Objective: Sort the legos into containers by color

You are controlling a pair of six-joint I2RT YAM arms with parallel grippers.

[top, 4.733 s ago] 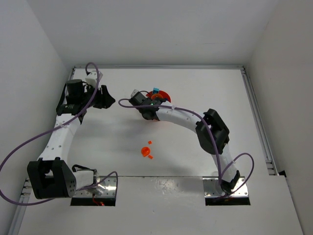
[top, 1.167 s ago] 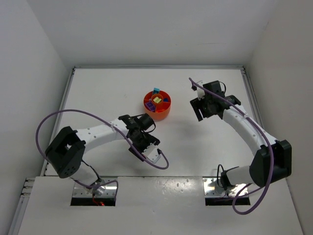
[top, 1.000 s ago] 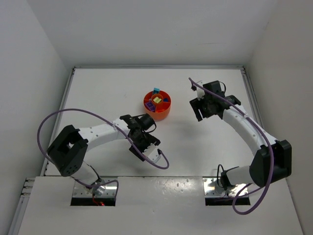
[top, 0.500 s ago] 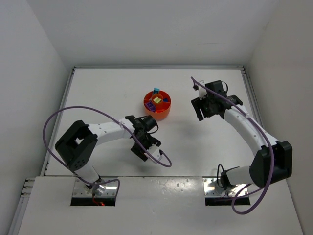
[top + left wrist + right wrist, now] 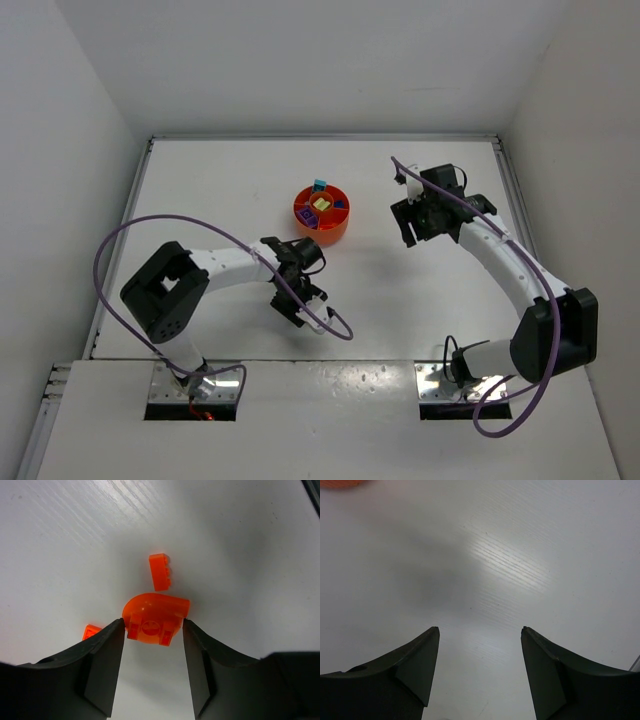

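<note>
In the left wrist view a round orange lego (image 5: 152, 617) lies on the white table. My left gripper (image 5: 153, 622) has its fingertips (image 5: 116, 630) pressed against both sides of it. An orange brick (image 5: 161, 571) lies just beyond it, and a small orange piece (image 5: 90, 630) shows beside the left finger. From above, the left gripper (image 5: 300, 305) covers these legos. The orange dish (image 5: 325, 237) holds lime, purple and blue legos, with a cyan lego (image 5: 318, 185) at its far rim. My right gripper (image 5: 407, 230) hangs open to the right of the dish, with nothing between its fingers (image 5: 480, 630).
A purple cable (image 5: 130, 240) loops from the left arm over the table's left side. White walls enclose the table on three sides. A sliver of the orange dish (image 5: 340, 482) shows at the top left of the right wrist view.
The left gripper has moved down and toward the near edge onto the orange legos, and its jaws have narrowed onto the round one. The right arm has moved away from over the dish to the right.
</note>
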